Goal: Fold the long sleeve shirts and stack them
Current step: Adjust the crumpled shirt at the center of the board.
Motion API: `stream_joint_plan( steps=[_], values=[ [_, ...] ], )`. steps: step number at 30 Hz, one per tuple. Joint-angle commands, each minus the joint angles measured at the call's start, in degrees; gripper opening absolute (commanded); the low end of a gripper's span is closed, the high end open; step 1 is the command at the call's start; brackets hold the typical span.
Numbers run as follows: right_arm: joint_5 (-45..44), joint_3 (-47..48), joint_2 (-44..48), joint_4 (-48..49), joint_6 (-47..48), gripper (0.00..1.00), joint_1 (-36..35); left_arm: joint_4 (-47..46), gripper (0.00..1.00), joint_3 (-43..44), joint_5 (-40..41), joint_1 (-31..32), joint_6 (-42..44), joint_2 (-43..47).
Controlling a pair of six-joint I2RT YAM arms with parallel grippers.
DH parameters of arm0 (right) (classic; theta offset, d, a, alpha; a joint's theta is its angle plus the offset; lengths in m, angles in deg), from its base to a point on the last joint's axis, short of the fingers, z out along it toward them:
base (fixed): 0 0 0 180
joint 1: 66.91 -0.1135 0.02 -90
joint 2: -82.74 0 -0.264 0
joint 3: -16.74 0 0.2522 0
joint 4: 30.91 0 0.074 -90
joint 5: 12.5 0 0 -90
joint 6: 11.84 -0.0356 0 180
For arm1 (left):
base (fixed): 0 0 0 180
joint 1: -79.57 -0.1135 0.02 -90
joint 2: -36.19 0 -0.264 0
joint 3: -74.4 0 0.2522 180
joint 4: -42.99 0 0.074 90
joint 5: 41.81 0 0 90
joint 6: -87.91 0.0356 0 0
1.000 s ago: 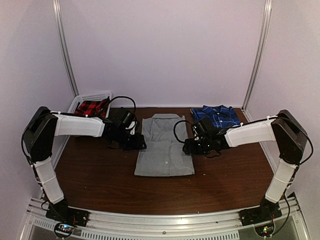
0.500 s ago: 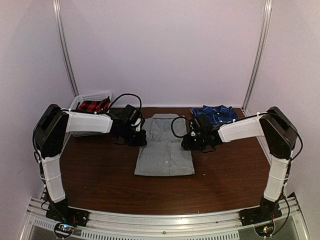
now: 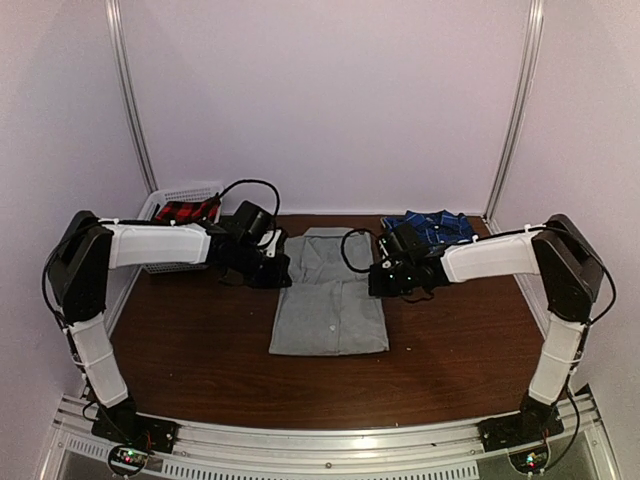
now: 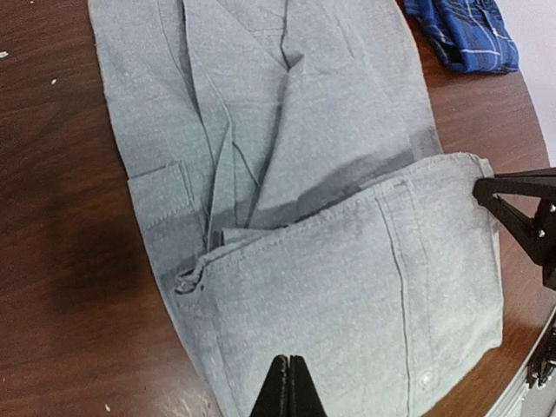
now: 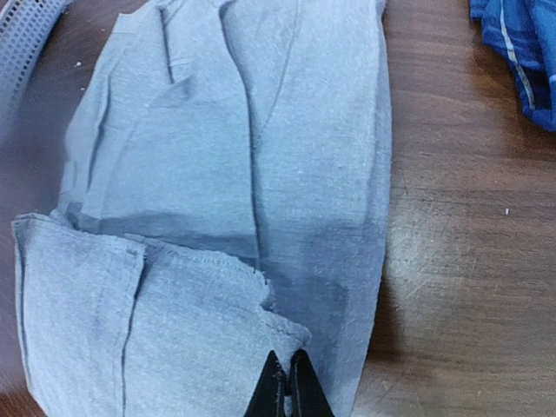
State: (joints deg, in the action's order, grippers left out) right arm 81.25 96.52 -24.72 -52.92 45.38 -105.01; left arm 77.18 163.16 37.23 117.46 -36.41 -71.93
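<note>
Two soft, collared shirts lie on the dark wood-grain counter (image 3: 200, 350). At the counter's 10 o'clock corner a white perforated basket (image 3: 165, 198) holds a red plaid cloth (image 3: 185, 212). The light grey shirt (image 3: 328, 305) is at the centre, a plain matte weave forming a tidy rectangle with its collar toward 12 o'clock. Its lower part is doubled up over the front, and the stitched hem runs across the middle with a shadow beneath it. The dark blue plaid shirt (image 3: 435, 228), with thin white lines, sits rumpled at about 1 o'clock.

The left gripper (image 4: 289, 365) is at the grey shirt's 9 o'clock edge. Its fingers are pressed together above the doubled layer. The right gripper (image 5: 287, 360) is at the 3 o'clock edge, its fingers pinched narrowly on the raw corner of that same layer.

Compared with a second ago, both grippers have moved toward 12 o'clock along the shirt's sides. The shirt's outline on the counter is about the same.
</note>
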Motion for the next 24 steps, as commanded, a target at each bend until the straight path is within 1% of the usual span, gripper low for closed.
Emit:
stream_joint_plan(
  steps=[1,5,7,11,13,18,20,24],
  values=[
    [-0.9,-1.8,7.3,-1.2,1.1,0.0,-2.2,0.2,0.0,-4.6,-3.4,0.4,0.1,7.4],
    [-0.6,-4.3,11.1,-1.6,1.2,0.0,-4.6,1.2,0.0,-8.1,-0.9,0.7,-0.3,10.5],
    [-0.5,-5.7,12.8,-1.6,1.1,0.0,-6.6,2.7,0.08,-7.9,1.1,0.7,-0.7,10.7],
    [-0.6,-10.2,17.3,-0.9,1.2,0.0,-11.9,2.6,0.35,-8.1,4.5,0.6,-2.7,13.2],
    [0.3,-12.9,20.2,-0.1,0.8,0.0,-15.0,2.7,0.42,-7.6,5.2,0.5,-3.0,14.4],
    [0.4,-19.9,27.4,-0.1,-0.3,0.0,-23.1,4.2,0.52,-6.2,6.0,0.4,-3.0,15.7],
    [0.7,-23.5,29.9,-0.4,-1.7,0.0,-26.0,4.4,0.52,-6.3,4.0,0.4,-2.4,15.9],
    [1.5,-28.5,34.6,-1.5,-4.6,0.0,-31.3,6.2,0.5,-8.1,-0.9,0.9,-0.3,16.3]
  ],
)
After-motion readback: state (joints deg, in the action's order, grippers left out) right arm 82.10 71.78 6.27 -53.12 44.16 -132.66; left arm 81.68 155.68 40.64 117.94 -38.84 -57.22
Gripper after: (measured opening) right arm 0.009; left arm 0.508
